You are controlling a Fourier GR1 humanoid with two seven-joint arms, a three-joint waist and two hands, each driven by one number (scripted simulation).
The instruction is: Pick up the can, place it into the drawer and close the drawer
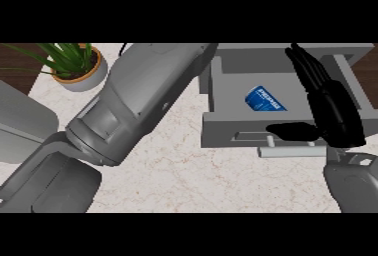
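A blue can lies on its side inside the open grey drawer at the upper right. My right hand is open. Its straight fingers reach up along the drawer's right side, just right of the can and not touching it. The thumb points left over the drawer's front panel. Below the thumb, a pale bar handle sticks out from the drawer front. My left forearm crosses the view from lower left to the top middle, and its hand lies beyond the top edge.
A potted green plant stands at the top left of the marble counter. A grey rounded appliance sits at the left edge. The left forearm stands close against the drawer's left wall.
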